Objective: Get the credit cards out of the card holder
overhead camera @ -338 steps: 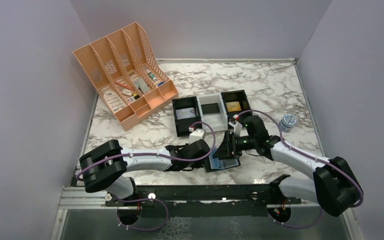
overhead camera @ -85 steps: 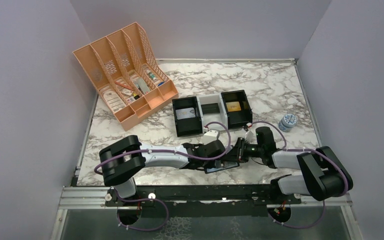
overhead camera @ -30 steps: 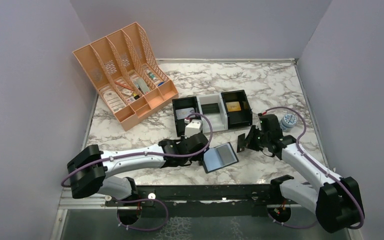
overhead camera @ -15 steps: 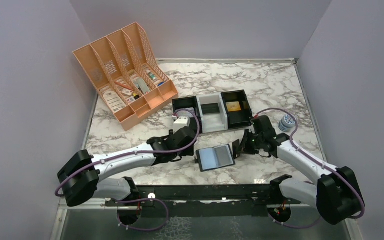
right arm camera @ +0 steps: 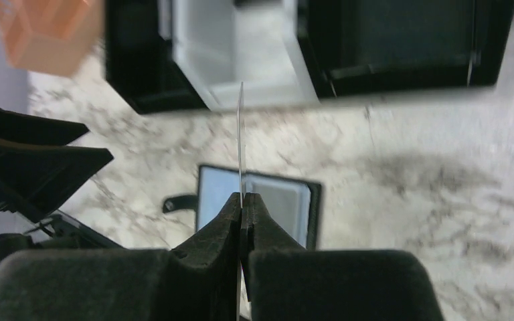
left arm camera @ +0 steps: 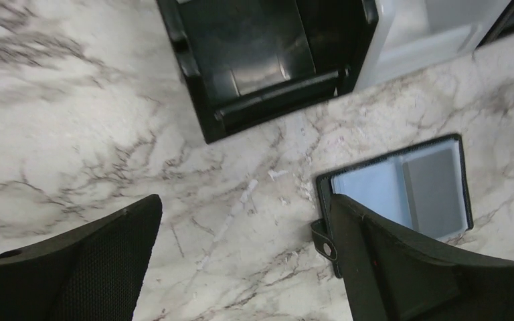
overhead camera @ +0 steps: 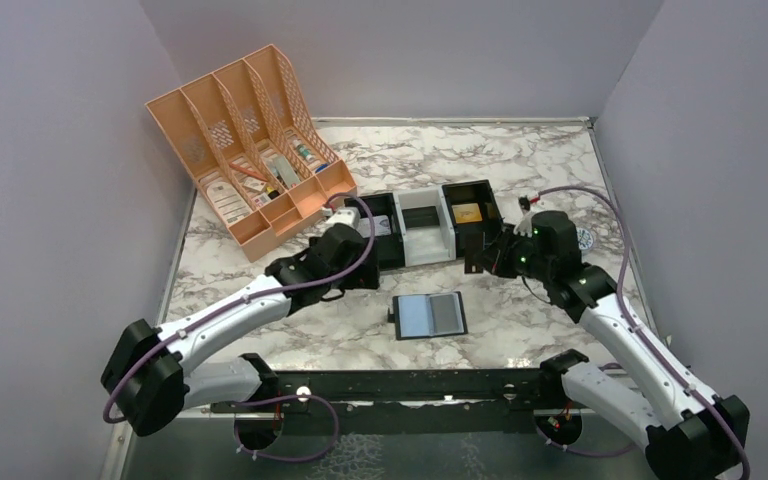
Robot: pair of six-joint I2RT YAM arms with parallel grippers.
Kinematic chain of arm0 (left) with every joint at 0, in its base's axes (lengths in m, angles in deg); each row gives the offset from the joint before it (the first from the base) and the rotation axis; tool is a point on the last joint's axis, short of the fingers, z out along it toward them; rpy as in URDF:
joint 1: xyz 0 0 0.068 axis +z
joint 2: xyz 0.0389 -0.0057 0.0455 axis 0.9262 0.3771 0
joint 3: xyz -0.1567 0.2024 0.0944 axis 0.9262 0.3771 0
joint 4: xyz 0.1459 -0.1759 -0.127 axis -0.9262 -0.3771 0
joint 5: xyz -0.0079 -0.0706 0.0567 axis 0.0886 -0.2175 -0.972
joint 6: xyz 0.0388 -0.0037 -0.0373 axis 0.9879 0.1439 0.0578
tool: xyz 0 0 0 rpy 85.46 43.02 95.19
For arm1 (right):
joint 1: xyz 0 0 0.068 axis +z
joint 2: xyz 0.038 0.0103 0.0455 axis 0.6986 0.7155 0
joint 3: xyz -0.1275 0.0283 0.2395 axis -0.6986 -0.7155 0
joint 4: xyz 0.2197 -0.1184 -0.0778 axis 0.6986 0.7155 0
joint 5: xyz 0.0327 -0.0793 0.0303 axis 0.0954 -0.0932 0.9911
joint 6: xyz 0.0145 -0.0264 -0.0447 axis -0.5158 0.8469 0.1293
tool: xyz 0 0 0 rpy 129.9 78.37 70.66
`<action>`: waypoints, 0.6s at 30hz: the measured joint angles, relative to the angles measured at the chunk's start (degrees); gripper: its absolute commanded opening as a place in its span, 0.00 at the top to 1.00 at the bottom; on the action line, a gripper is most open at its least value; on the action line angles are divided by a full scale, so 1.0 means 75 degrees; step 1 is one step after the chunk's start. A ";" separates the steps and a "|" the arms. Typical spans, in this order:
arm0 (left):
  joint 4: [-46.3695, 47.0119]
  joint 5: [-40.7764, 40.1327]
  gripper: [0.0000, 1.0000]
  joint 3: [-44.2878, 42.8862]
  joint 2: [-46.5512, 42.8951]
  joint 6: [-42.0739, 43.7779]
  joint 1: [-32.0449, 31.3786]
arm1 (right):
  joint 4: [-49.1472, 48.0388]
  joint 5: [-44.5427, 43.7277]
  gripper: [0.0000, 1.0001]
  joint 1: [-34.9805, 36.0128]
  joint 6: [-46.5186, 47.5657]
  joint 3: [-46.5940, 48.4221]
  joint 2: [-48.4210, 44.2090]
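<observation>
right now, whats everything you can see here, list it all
card holder: one, black with blue-grey lining, open flat near the table's front
credit cards: three, one dark, seen edge-on, held over the table, one in each black compartment of the tray
tray: one, black-white-black, centre
file organiser: one, orange, back left
round tin: one, blue-white, right, partly hidden
table: one, white marble
left gripper: open, holding nothing
right gripper: shut on credit card

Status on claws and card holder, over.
Left claw open, empty. Right claw shut on credit card. Card holder lies open, clear of both claws.
</observation>
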 measured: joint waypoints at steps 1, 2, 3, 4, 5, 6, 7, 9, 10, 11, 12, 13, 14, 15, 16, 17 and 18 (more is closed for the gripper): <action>-0.0061 0.0029 0.01 -0.0082 -0.0143 0.0114 0.0181 | -0.0300 0.0017 0.99 0.0000 0.0140 0.0111 -0.0152; -0.0117 0.0070 0.01 -0.0169 -0.0297 0.0221 0.0402 | -0.0574 0.0050 0.99 0.0000 0.0274 0.0184 -0.0230; -0.0160 0.0090 0.01 -0.0254 -0.0452 0.0335 0.0621 | -0.0860 0.0119 0.99 0.0000 0.0428 0.0259 -0.0256; -0.0210 0.0099 0.01 -0.0323 -0.0554 0.0417 0.0784 | -0.1116 0.0221 0.99 0.0000 0.0595 0.0335 -0.0227; -0.0280 0.0102 0.01 -0.0417 -0.0673 0.0525 0.0991 | -0.1332 0.0341 0.99 0.0000 0.0772 0.0423 -0.0143; -0.0370 0.0102 0.01 -0.0516 -0.0772 0.0656 0.1198 | -0.1512 0.0495 0.99 0.0000 0.0962 0.0525 -0.0017; -0.0466 0.0102 0.01 -0.0618 -0.0842 0.0790 0.1399 | -0.1687 0.0670 0.99 0.0000 0.1151 0.0641 0.0146; -0.0609 0.0099 0.01 -0.0778 -0.0898 0.1005 0.1734 | -0.2081 0.1061 0.99 0.0000 0.1480 0.0796 0.0446; -0.0676 0.0087 0.01 -0.0842 -0.0901 0.1128 0.1883 | -0.2285 0.1236 0.99 0.0009 0.1623 0.0816 0.0551; -0.0752 0.0050 0.01 -0.0877 -0.0906 0.1227 0.1988 | -0.2492 0.1387 0.99 0.0058 0.1801 0.0822 0.0656; -0.0819 -0.0015 0.01 -0.0886 -0.0915 0.1306 0.2057 | -0.2725 0.1492 0.99 0.0146 0.2043 0.0822 0.0726; -0.0906 -0.0125 0.01 -0.0883 -0.0962 0.1416 0.2130 | -0.2774 0.1518 0.99 0.0297 0.2098 0.0822 0.0813; -0.0968 -0.0265 0.01 -0.0863 -0.1032 0.1542 0.2186 | -0.2894 0.1381 0.99 0.0624 0.2349 0.0828 0.0909; -0.0988 -0.0396 0.01 -0.0833 -0.1128 0.1664 0.2235 | -0.3008 0.1195 0.99 0.1052 0.2652 0.0845 0.1020; -0.1014 -0.0507 0.01 -0.0813 -0.1230 0.1789 0.2288 | -0.3107 0.0982 0.99 0.1647 0.3008 0.0892 0.1183; -0.1037 -0.0603 0.01 -0.0810 -0.1309 0.1880 0.2323 | -0.3206 0.0731 0.99 0.2261 0.3354 0.0953 0.1378; -0.1037 -0.0679 0.01 -0.0810 -0.1370 0.1964 0.2343 | -0.3261 0.0478 0.99 0.2763 0.3704 0.1029 0.1585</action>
